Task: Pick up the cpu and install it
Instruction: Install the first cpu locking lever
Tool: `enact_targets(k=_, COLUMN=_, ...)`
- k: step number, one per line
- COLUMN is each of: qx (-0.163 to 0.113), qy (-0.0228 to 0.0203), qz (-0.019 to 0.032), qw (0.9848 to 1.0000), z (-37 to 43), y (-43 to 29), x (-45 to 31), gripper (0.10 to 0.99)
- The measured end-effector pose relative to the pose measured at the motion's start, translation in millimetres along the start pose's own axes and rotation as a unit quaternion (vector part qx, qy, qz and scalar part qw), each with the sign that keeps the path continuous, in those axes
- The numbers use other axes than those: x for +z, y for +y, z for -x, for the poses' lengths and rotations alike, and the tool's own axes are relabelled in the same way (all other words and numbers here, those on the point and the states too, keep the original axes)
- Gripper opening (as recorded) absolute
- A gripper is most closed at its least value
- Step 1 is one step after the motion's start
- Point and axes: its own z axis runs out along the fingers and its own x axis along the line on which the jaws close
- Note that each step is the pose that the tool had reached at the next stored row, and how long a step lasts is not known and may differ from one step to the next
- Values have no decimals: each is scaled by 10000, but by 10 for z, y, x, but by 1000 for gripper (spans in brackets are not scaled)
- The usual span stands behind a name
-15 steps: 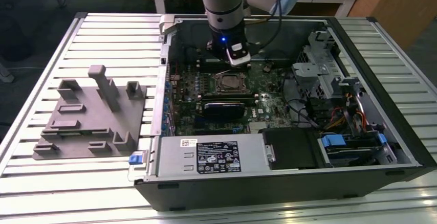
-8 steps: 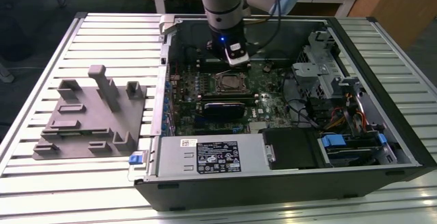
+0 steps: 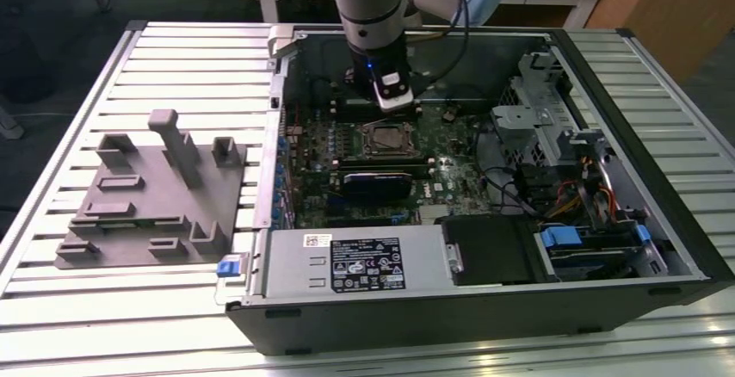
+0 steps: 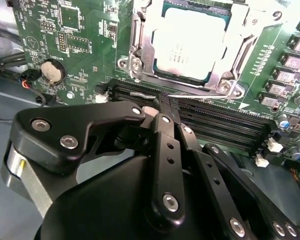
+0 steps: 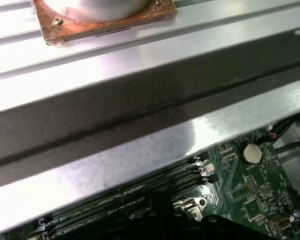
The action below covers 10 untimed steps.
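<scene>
Cpu: seated in the motherboard socket — silvery top up, metal frame around it.
Gripper: beside the socket, over the memory slots — jaws pressed together, holding nothing.

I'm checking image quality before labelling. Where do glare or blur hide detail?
In the second wrist view, glare washes out the cpu top, and the near gripper looks soft; in the first wrist view, bright reflections streak the case wall; the exterior view is evenly lit.

One cpu, one gripper, one gray fixture, one computer case, one coin battery.
</scene>
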Motion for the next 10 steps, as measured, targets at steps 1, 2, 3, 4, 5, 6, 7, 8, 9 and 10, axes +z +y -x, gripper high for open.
enact_targets(k=1, qx=3, qy=-4, qz=-8, qw=10000, z=-1, y=-1, x=3, gripper=106)
enact_targets(k=2, qx=6, qy=-8, qz=-16, qw=10000, z=-1, y=-2, x=7, gripper=106)
enact_targets(k=3, qx=8, qy=-12, qz=-25, qw=10000, z=-2, y=-3, x=11, gripper=106)
enact_targets(k=4, qx=11, qy=-16, qz=-34, qw=10000, z=-2, y=-3, x=14, gripper=106)
enact_targets(k=5, qx=13, qy=-21, qz=-44, qw=10000, z=-3, y=-4, x=17, gripper=106)
enact_targets(k=6, qx=16, qy=-26, qz=-55, qw=10000, z=-4, y=-5, x=21, gripper=106)
enact_targets(k=7, qx=19, qy=-31, qz=-66, qw=10000, z=-4, y=-6, x=25, gripper=106)
enact_targets(k=8, qx=23, qy=-35, qz=-73, qw=10000, z=-5, y=-8, x=30, gripper=106)
enact_targets(k=9, qx=27, qy=-39, qz=-80, qw=10000, z=-6, y=-9, x=36, gripper=106)
enact_targets(k=10, qx=30, qy=-42, qz=-87, qw=9999, z=-7, y=-10, x=41, gripper=106)
